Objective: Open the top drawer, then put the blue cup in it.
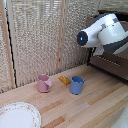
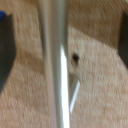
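The wrist view is filled by the top drawer's front (image 2: 97,80), close up and blurred, with its long silver bar handle (image 2: 54,65) running across it. My gripper (image 2: 64,47) is open, one dark finger (image 2: 6,55) on one side of the bar and the other finger (image 2: 123,35) on the other side, neither touching it. In the exterior view the white arm (image 1: 106,31) reaches to the dark brown dresser (image 1: 112,62) at the exterior view's right, and its body hides the gripper. The blue cup (image 1: 77,85) stands upright on the wooden table, well apart from the arm.
A pink mug (image 1: 44,83) stands to the exterior view's left of the blue cup, with a small orange object (image 1: 64,79) between and behind them. A patterned white plate (image 1: 19,115) lies at the front left. A woven screen (image 1: 40,35) backs the table.
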